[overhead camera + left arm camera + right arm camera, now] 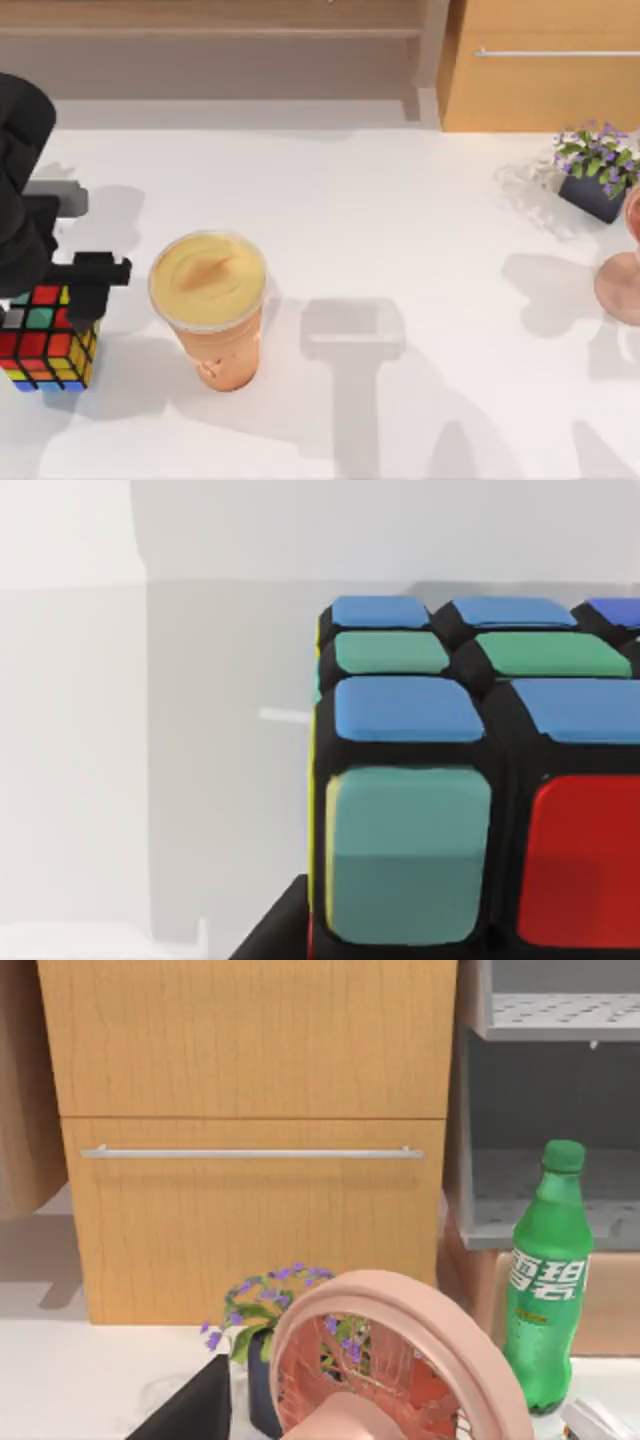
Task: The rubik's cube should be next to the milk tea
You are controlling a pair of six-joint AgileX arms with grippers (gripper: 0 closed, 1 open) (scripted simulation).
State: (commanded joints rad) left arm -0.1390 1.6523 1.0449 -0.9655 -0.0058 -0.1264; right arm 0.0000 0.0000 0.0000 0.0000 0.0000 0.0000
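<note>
So the left gripper (60, 300) is right on top of the rubik's cube (45, 345) near the worktop's (400, 220) left edge. Honestly can't tell if its fingers are clamped on the cube or spread, the black bits cover too much. The milk tea (210, 305) stands just to the cube's right, near but with a gap between them. My guess is the cube got parked there on purpose, close enough to count as next to the cup without knocking it. The right arm sits idle over by the right edge, near a pinkish desk fan (625, 280) and a little potted plant (598, 170). White worktop, wooden cabinet (540, 70) behind, green soda bottle (545, 1280) too.
</note>
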